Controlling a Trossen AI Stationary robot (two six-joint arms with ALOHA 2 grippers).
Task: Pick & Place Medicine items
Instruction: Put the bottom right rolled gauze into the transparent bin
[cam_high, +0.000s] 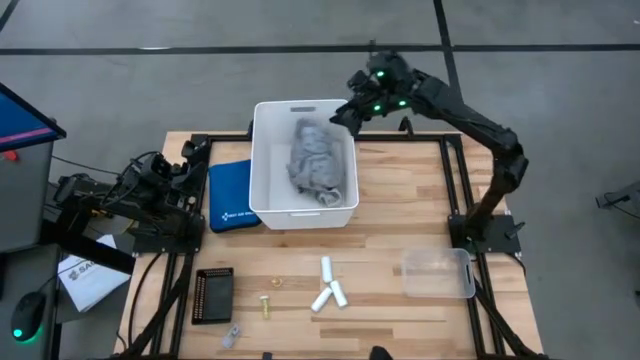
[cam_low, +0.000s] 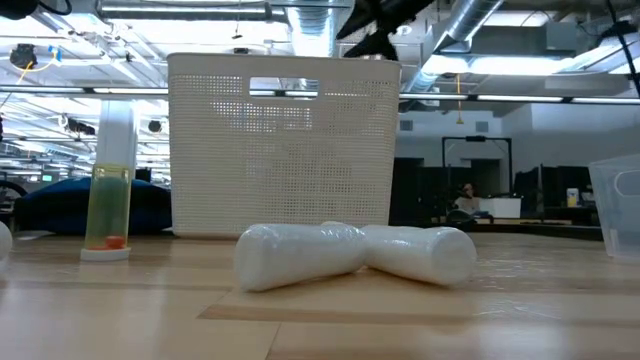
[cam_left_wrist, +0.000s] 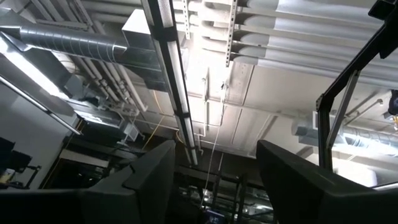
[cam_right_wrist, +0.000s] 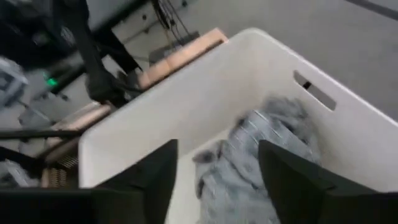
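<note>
Medicine items (cam_high: 329, 286) — three white cylinders — lie clustered on the table near its front edge, roughly six o'clock from the white bin (cam_high: 268, 160). I see my right gripper (cam_high: 352, 113) hovering over the bin's far right corner, fingers spread and empty, well apart from the cylinders, above the grey cloth bundle (cam_right_wrist: 261, 155). My left gripper (cam_left_wrist: 214, 180) waits at the table's left edge — fingers spread, pointing at the ceiling.
</note>
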